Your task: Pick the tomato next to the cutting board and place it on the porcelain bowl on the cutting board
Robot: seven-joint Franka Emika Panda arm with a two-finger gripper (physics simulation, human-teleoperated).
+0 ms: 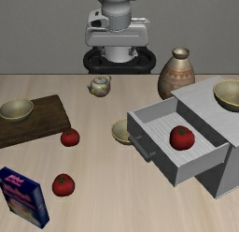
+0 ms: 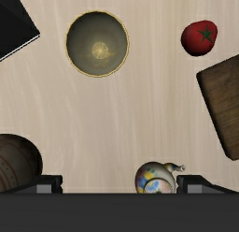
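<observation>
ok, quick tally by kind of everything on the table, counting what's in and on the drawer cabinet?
tomatoes: 3
bowls: 3
teapot: 1
vase: 1
cutting board: 1
box: 1
drawer cabinet: 1
Total: 11

small painted teapot [image 1: 100,84] on the wooden tabletop [image 1: 103,170], brown striped vase [image 1: 176,74] near grey cabinet [image 1: 210,109], open drawer [image 1: 159,152] holding a red tomato [image 1: 181,137], tan bowl [image 1: 227,94] on the cabinet top, olive bowl [image 1: 122,132] just beside the drawer, blue box [image 1: 25,195] near a loose tomato [image 1: 63,184]
</observation>
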